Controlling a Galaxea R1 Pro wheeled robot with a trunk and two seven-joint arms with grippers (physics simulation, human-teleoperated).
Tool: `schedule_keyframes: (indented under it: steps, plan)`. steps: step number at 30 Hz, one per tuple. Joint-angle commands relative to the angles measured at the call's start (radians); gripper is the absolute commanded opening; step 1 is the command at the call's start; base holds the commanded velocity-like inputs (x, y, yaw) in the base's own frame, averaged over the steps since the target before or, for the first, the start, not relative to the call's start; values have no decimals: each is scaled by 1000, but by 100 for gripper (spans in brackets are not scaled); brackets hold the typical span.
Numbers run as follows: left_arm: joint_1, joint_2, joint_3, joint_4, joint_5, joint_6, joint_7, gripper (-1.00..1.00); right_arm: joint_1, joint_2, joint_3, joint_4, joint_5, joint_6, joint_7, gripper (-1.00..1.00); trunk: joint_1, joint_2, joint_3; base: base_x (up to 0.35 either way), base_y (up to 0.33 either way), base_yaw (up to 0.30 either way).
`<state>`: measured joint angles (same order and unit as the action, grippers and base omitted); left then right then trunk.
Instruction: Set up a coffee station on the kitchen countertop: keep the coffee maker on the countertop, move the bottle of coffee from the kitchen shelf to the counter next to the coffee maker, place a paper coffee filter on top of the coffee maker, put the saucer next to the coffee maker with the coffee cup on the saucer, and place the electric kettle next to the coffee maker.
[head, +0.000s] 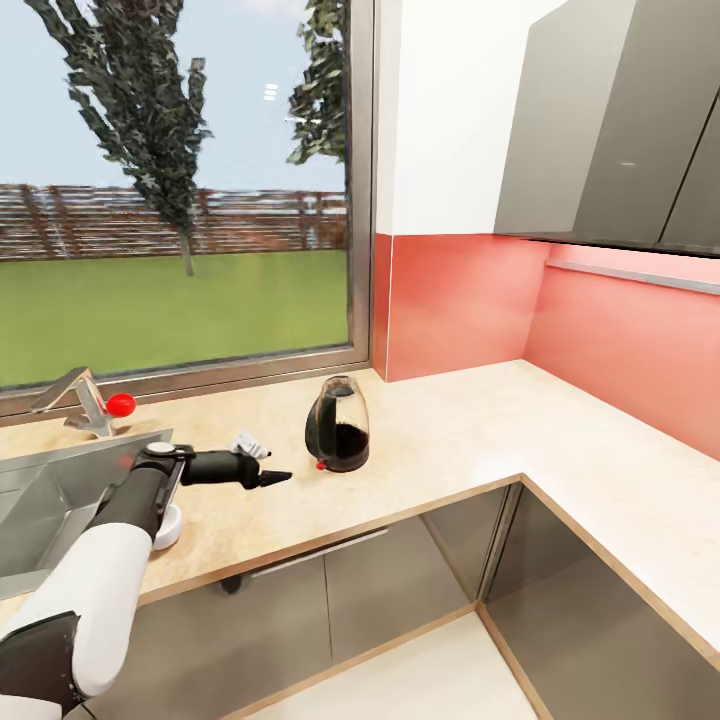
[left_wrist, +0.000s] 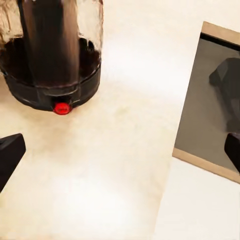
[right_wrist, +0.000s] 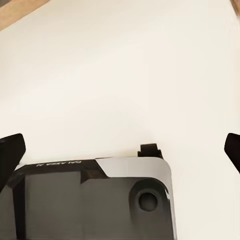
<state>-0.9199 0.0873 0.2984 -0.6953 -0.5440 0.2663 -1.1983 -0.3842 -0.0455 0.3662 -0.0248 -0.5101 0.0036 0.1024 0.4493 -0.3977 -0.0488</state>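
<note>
Electric kettle (head: 337, 425) stands upright on kitchen countertop (head: 480, 430) by the window, w/ left gripper (head: 262, 470) just beside it, released & empty. Right gripper (right_wrist: 120, 150) also spread, nothing held. Glass body prob fragile, slippery; best grabbed by black loop handle
</note>
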Motion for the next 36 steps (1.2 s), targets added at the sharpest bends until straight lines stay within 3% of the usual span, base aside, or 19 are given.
schedule_keyframes:
  steps: [1, 7, 20, 36]
  plan:
    - [-2, -4, 5, -1, -6, -3, 17, 100, -1, 0, 8, 0, -10, 0, 3, 100, 1, -2, -2, 0, 0, 0]
    - [-2, -13, 9, 14, -2, -68, 62, 100, 1, 0, 8, 0, -10, -1, 3, 100, 1, -2, -2, 173, 0, 0]
    - [23, -40, 4, 16, -5, -76, 62, 100, 1, 0, 8, 0, -10, -1, 3, 100, 1, -2, -2, 59, -58, 0]
    - [24, -32, 10, 2, -2, -75, 62, 100, 1, 0, 8, 0, -10, -1, 3, 100, 1, -2, -2, 42, -38, 0]
